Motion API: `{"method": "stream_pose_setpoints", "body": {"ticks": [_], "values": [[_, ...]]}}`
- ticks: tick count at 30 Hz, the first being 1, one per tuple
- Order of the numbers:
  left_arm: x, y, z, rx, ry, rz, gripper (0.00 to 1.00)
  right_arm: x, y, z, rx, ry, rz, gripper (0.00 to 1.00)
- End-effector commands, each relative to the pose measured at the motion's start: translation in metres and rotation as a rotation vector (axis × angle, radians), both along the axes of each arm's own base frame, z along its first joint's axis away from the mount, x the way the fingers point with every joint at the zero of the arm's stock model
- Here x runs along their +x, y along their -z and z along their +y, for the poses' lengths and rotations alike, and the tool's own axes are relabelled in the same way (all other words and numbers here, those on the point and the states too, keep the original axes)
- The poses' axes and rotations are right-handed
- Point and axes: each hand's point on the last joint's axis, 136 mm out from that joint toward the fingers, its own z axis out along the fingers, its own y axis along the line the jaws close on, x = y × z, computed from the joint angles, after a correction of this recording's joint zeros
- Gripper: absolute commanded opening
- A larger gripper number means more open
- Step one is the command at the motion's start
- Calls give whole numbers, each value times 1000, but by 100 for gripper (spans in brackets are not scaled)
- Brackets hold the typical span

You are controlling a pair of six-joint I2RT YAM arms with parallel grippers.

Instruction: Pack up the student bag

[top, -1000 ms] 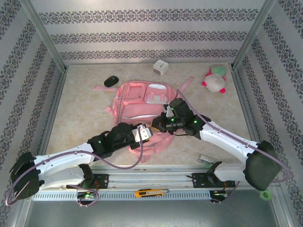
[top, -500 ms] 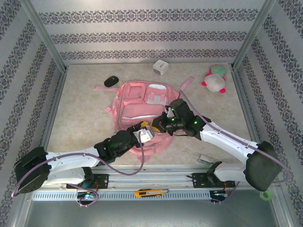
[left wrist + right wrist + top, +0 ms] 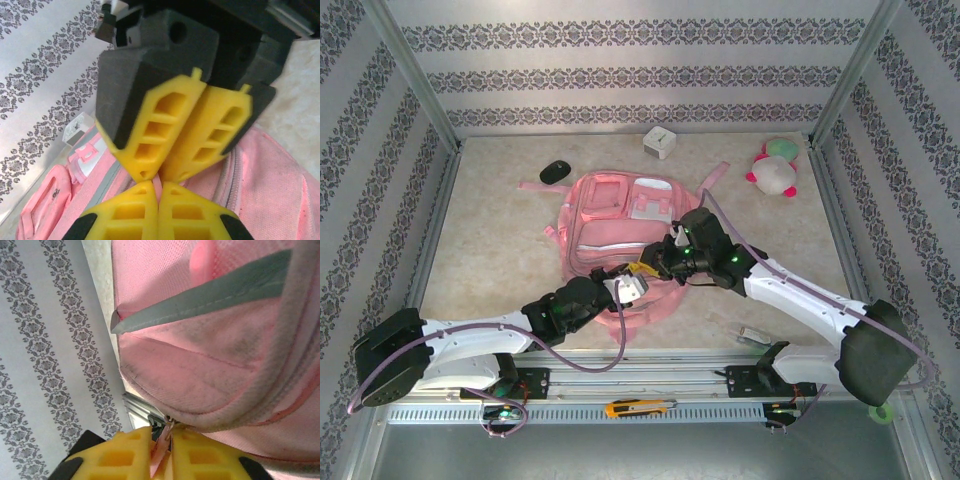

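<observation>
The student bag lies flat mid-table, a pink backpack with pale trim. My two grippers meet tip to tip over its middle. The left gripper is shut, and in the left wrist view its yellow fingertips pinch a thin pink zipper pull tab. The right gripper faces it from above. In the right wrist view the right gripper is opening around the same pull tab where it hangs from the metal slider under the bag's seam.
A black mouse lies at the bag's far left, a white cube by the back wall, and a plush toy at the far right. A small metal item lies near the front rail, where a yellow cutter rests.
My left gripper has slid right and forward to the right gripper's tips and shut on the pull tab. The right arm has barely moved.
</observation>
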Motion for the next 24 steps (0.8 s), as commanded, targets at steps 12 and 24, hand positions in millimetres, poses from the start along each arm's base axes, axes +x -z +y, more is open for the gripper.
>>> {"method": "stream_pose_setpoints", "body": {"ticks": [12, 24], "values": [[-15, 1, 11, -188, -30, 207, 0, -1, -8, -49, -45, 90, -75, 45], [-16, 8, 15, -529, -164, 542, 0, 24, 5, -30, -54, 128, -100, 43]]}}
